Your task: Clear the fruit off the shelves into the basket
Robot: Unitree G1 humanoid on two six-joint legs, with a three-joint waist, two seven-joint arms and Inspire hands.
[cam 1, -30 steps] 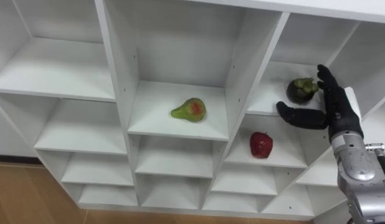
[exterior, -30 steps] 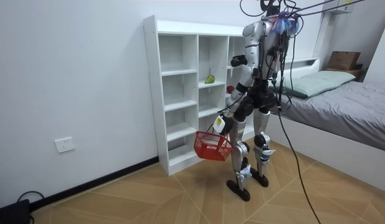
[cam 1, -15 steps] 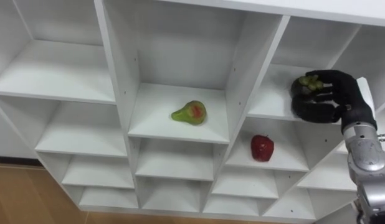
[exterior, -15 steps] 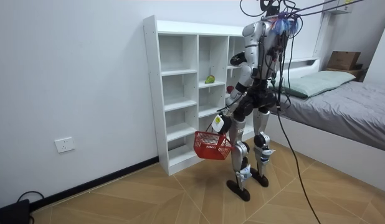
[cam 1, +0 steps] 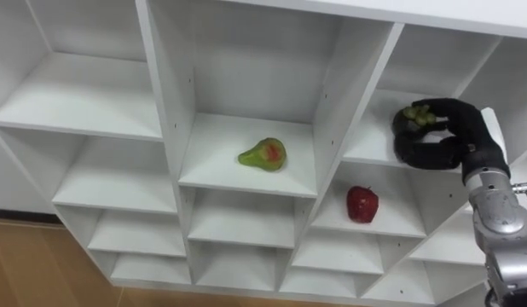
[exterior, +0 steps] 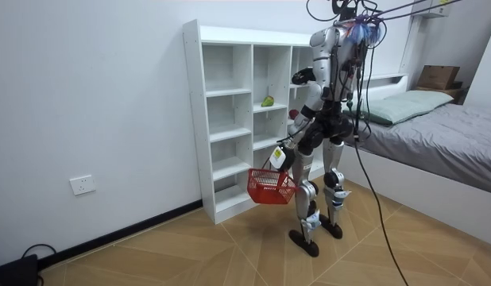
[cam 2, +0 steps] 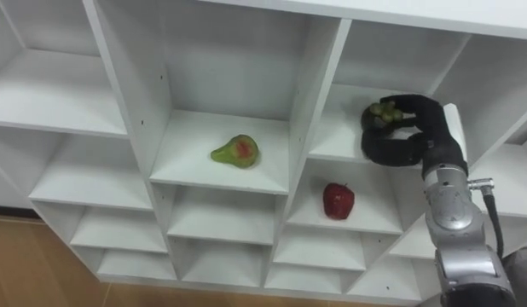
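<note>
Black right hand (cam 1: 462, 130): closed on the mangosteen, fingertips over its top and thumb under its near side; brought in from the right, likely to keep the wrist clear of the upright divider.
Mangosteen (cam 1: 417, 114): dark, green-capped, gripped by the hand near the front edge of the upper right compartment; impossible to tell whether lifted or resting on the board.
Grip: fingertip pinch rather than a full wrap, probably chosen for a round, smooth fruit prone to rolling.
Apple (cam 1: 361, 204): red, upright, in the compartment directly below the mangosteen; apart from the hand, within easy reach for a later pick.
Pear (cam 1: 263, 154): green with a red blush, lying on its side in the middle column, near the centre of its board; well apart from the hand, across the divider.
Closet (cam 1: 158, 94): white, open-fronted, split into square compartments; no doors to deal with, hence the direct reach.
Basket (exterior: 271, 185): red, hanging from the left hand (exterior: 280, 156) low at the robot's side; held there, by judgement, as the drop point for each fruit.
Stance: upright, close before the closet, with a bed (exterior: 436, 127) behind at the room view's right.
Step in hand: grasp made, withdrawal and drop into the basket not yet done; apple and pear untouched.
Risk: clipping the board's front lip on the way out, or a loosened hold over the floor.
</note>
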